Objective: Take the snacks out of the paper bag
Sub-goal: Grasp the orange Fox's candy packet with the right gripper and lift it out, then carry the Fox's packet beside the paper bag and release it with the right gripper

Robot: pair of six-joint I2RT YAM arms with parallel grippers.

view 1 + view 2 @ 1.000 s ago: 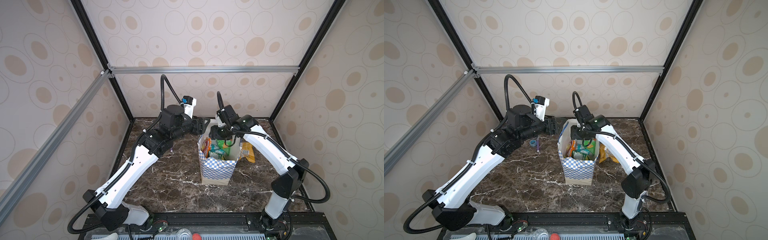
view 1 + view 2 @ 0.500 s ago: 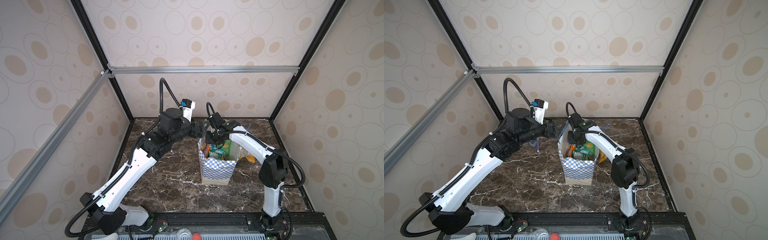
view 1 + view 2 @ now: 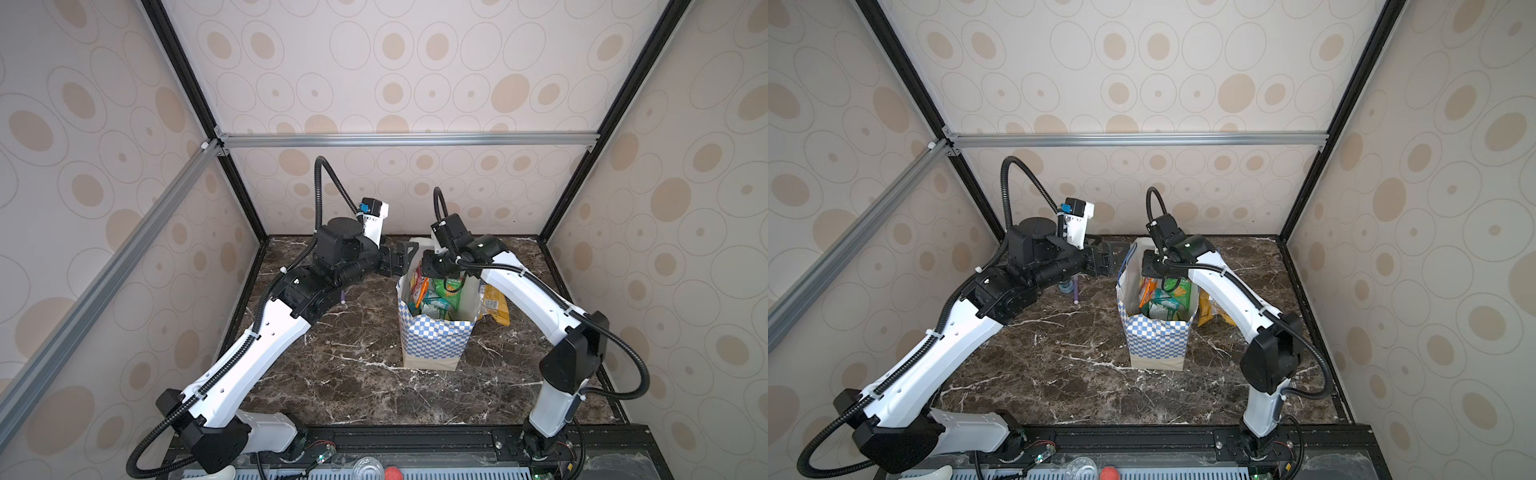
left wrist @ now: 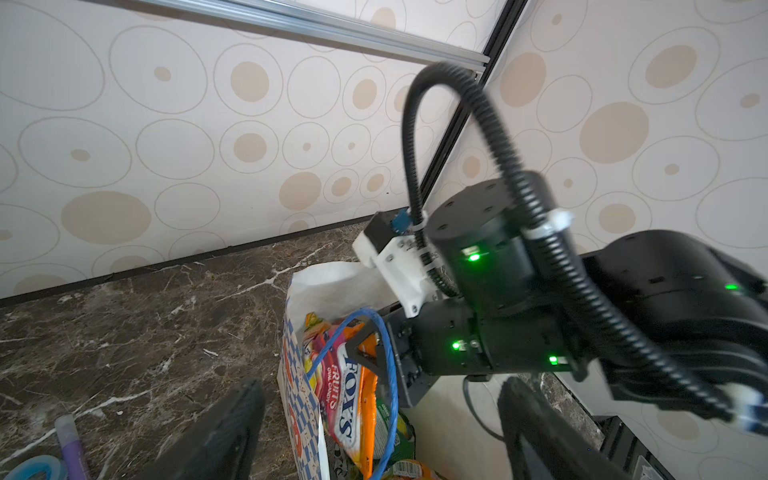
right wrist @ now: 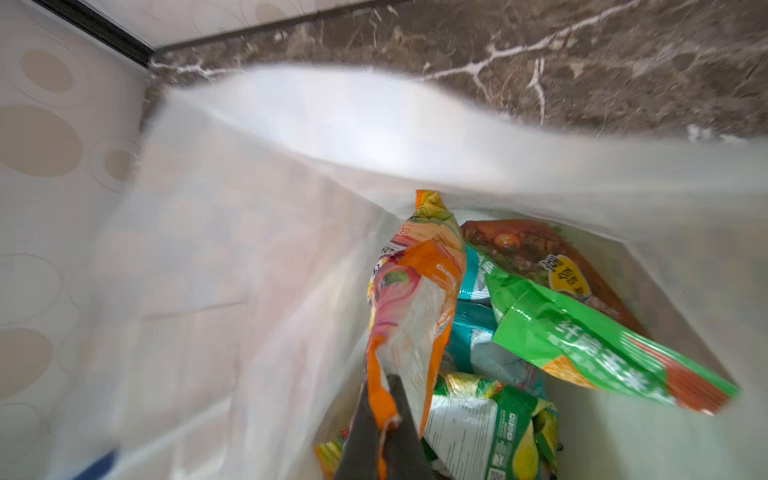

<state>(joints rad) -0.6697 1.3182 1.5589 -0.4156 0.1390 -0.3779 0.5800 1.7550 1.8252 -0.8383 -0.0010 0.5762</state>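
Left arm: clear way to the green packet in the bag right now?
Probably not. The right gripper sits in the mouth of the bag, shut on the orange packet beside the green packet, leaving little room. The left gripper is open at the rim, outside.

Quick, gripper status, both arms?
Left gripper: open, holding nothing.
Right gripper: shut on the orange-and-white packet inside the paper bag.

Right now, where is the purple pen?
In a top view the purple pen lies on the marble table, left of the checkered paper bag, right beside the blue tape roll.
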